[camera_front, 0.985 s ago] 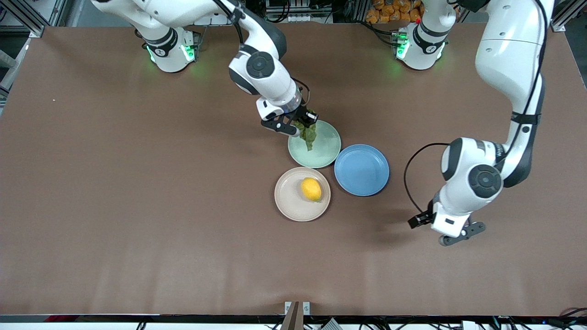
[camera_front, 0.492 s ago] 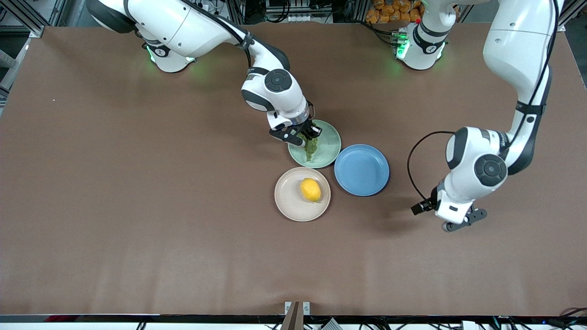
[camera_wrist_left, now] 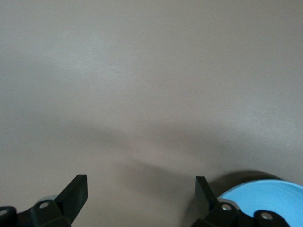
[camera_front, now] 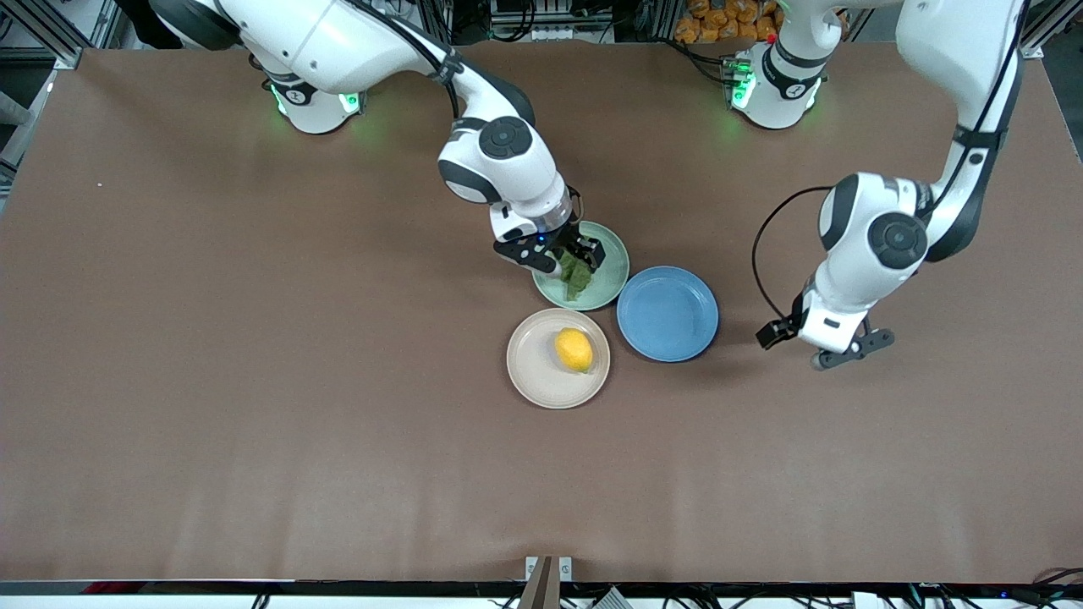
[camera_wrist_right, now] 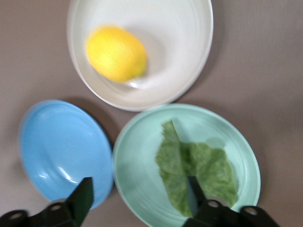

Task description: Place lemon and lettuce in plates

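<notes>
The lettuce [camera_front: 577,276] lies flat in the mint green plate [camera_front: 611,279]; in the right wrist view the lettuce [camera_wrist_right: 203,170] is spread across that plate [camera_wrist_right: 137,179]. My right gripper [camera_front: 567,256] hangs open just over it, with one finger in front of the leaf [camera_wrist_right: 138,189]. The lemon [camera_front: 574,349] rests in the cream plate [camera_front: 529,372], which is nearer the front camera; the right wrist view shows the lemon [camera_wrist_right: 116,53] and the cream plate [camera_wrist_right: 189,71] too. My left gripper [camera_front: 846,351] is open and empty over bare table [camera_wrist_left: 139,185].
A blue plate [camera_front: 667,314] holds nothing and sits beside both plates, toward the left arm's end; it also shows in both wrist views [camera_wrist_right: 57,146] [camera_wrist_left: 265,196]. Brown table [camera_front: 254,381] spreads all around the plates.
My right gripper has opened and let go of the lettuce, which now lies in the mint green plate. The left arm has drawn back toward its base.
</notes>
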Controlling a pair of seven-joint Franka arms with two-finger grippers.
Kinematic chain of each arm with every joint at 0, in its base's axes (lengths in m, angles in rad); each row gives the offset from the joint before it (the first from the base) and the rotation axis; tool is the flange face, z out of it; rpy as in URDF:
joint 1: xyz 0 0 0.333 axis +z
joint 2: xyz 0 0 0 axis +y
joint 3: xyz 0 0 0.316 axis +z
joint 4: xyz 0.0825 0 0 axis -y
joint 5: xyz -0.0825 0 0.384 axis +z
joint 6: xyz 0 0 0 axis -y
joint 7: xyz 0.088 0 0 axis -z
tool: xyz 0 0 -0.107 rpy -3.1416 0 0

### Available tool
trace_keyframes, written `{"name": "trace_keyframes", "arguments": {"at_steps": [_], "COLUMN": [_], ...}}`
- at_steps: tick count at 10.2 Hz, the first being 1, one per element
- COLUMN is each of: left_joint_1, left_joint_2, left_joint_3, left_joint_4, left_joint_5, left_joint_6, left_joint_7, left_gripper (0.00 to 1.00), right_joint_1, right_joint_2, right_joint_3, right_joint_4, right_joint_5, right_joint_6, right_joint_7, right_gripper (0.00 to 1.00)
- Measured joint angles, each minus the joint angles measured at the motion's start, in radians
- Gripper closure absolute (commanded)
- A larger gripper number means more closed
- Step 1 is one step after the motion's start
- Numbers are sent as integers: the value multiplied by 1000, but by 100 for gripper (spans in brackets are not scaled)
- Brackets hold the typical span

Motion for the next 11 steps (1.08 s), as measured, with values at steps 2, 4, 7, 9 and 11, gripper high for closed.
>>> {"name": "trace_keyframes", "arguments": {"at_steps": [2, 4, 7, 9, 11], "left_joint_1": [32, 50, 50, 49, 48], "left_joint_2": [-77, -133, -201, -218, -230], "left_joint_3": [0, 1, -6, -32, -49], "left_joint_4": [-71, -124, -191, -187, -143], "left_joint_5": [0, 0, 0, 0, 0], "left_joint_6": [0, 1, 2, 11, 1], "left_joint_7": [0, 0, 0, 0, 11], "left_gripper": [0, 0, 0, 0, 0], "right_joint_1": [-52, -109, -248, -292, -297], "right_joint_2": [-129, -288, -530, -631, -670], "right_joint_3": [2, -1, -20, -80, -191], "right_joint_4": [-39, -101, -122, -136, -135], "right_joint_5": [137, 383, 536, 540, 541], "right_joint_6": [-18, -140, -504, -585, -675], "right_joint_7": [-95, -378, -709, -806, -1024], "right_gripper": [0, 0, 0, 0, 0]}}
